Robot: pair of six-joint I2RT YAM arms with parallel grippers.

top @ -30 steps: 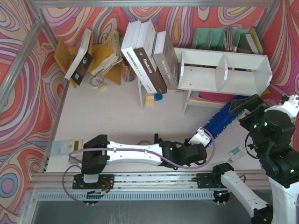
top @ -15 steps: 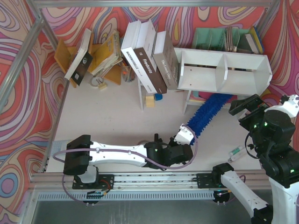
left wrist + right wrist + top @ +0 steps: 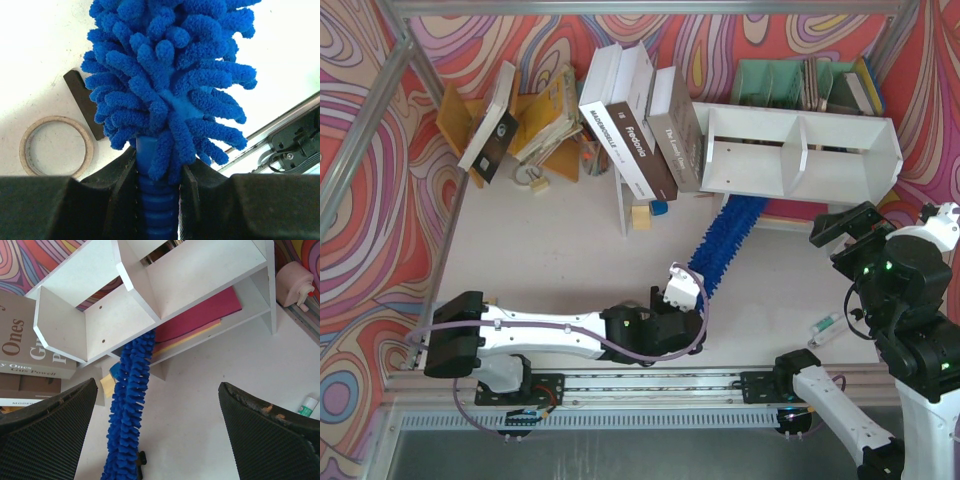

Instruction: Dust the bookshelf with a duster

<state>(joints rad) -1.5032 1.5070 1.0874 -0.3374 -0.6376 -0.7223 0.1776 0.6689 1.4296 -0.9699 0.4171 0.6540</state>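
The white bookshelf (image 3: pixel 800 150) stands at the back right on white legs, with two open compartments; it also shows in the right wrist view (image 3: pixel 125 305). My left gripper (image 3: pixel 682 290) is shut on the ribbed blue handle (image 3: pixel 157 200) of the fluffy blue duster (image 3: pixel 720 240). The duster slants up and to the right, and its tip lies under the left compartment, over the low board. Its fluff fills the left wrist view (image 3: pixel 170 75) and crosses the right wrist view (image 3: pixel 130 405). My right gripper (image 3: pixel 845 228) hangs open and empty (image 3: pixel 157 405) above the table in front of the shelf's right end.
Large books (image 3: pixel 640 130) lean against the shelf's left side. A teal organizer (image 3: pixel 800 85) stands behind it, a yellow rack (image 3: pixel 520 120) at back left. A red folder (image 3: pixel 200 315) lies on the low board. A tape ring (image 3: pixel 56 145) and a small tube (image 3: pixel 825 325) lie on the table.
My left arm has swung left with the duster. The duster's tip has slid from the shelf's right end to under the left compartment. The right arm has not moved.
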